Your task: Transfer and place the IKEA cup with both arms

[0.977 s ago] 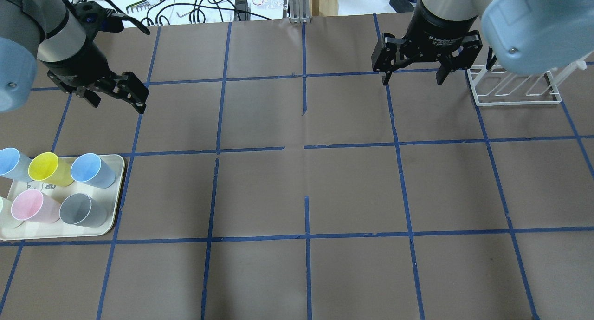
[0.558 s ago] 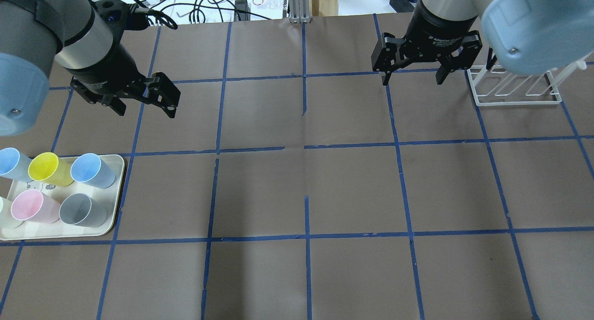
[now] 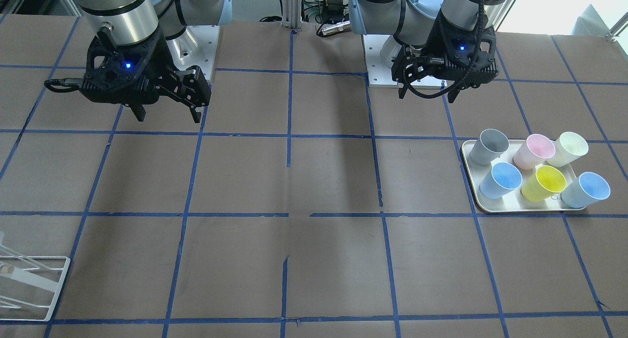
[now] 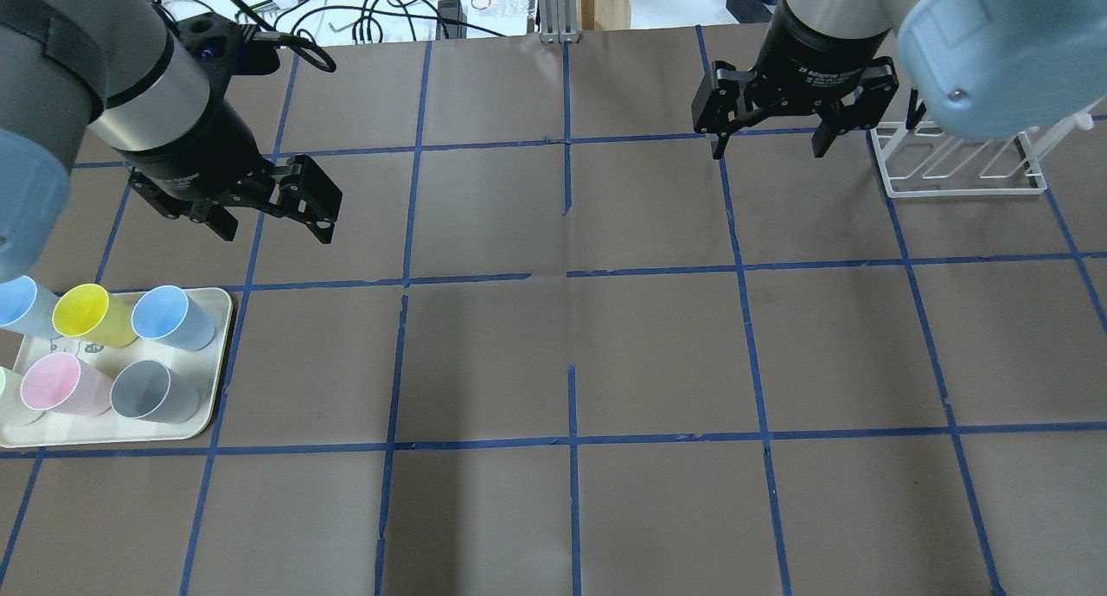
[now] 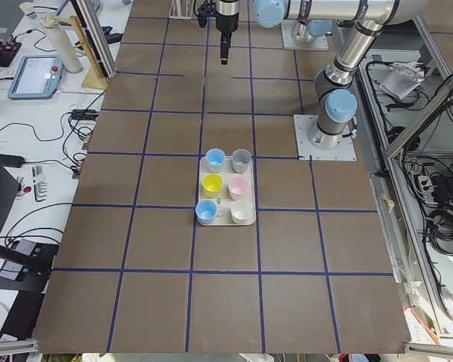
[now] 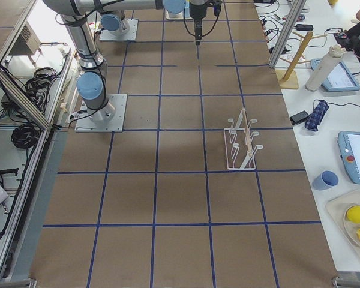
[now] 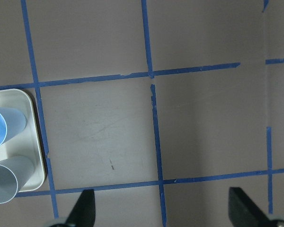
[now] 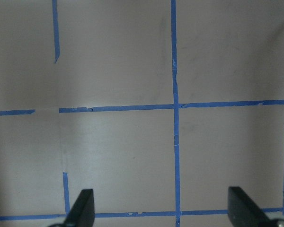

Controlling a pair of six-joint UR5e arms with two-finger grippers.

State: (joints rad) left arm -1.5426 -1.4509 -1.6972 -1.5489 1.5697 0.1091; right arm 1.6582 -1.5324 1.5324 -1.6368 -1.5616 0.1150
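Note:
The IKEA cup [image 4: 169, 317] is light blue with a sky-blue inside. It stands upright on a cream tray [image 4: 220, 362], in the corner nearest the table's middle. It also shows in the front view [image 3: 500, 179], the left side view [image 5: 215, 158] and at the left edge of the left wrist view [image 7: 2, 127]. My left gripper [image 4: 275, 231] is open and empty. It hovers above the table beyond the tray and to its right, and also shows in the front view [image 3: 426, 96]. My right gripper [image 4: 766, 153] is open and empty, far off on the right side.
The tray also holds a grey cup [image 4: 147, 390], a pink cup [image 4: 56, 381], a yellow cup [image 4: 82, 312], a paler blue cup [image 4: 17, 306] and a cream cup [image 3: 569, 146]. A white wire rack [image 4: 960, 159] stands just right of the right gripper.
My left arm has swung to the right and then a little nearer to the tray, with its gripper still open. The right arm and the cups have not moved.

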